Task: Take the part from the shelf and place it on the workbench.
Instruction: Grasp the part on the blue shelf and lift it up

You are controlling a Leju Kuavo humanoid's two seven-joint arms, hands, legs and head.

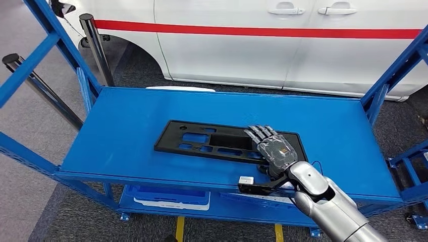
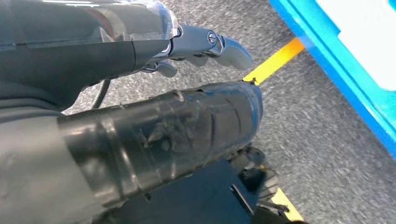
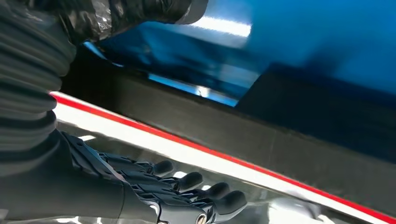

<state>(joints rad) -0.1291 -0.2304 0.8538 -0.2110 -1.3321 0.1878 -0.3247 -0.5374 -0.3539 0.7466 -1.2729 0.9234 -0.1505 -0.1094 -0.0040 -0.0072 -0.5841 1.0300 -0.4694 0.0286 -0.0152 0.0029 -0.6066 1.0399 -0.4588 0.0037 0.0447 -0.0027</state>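
Note:
A flat black part [image 1: 202, 141] with several cutouts lies on the blue top shelf [image 1: 126, 121], long side across my view. My right hand [image 1: 272, 148] reaches over its right end, fingers stretched out above the panel and the wrist at the shelf's front edge. In the right wrist view the part's dark edge [image 3: 261, 135] runs between the thumb [image 3: 140, 14] and the fingers [image 3: 196, 186], with a visible gap on the fingers' side. My left hand [image 2: 140, 130] hangs over grey floor and holds nothing.
A white car [image 1: 282, 40] with a red stripe stands close behind the shelf. Blue frame posts [image 1: 388, 85] rise at both ends. Black stanchions [image 1: 96, 45] stand at the back left. A blue tray [image 1: 166, 195] sits on the lower level, above yellow floor tape [image 1: 179, 229].

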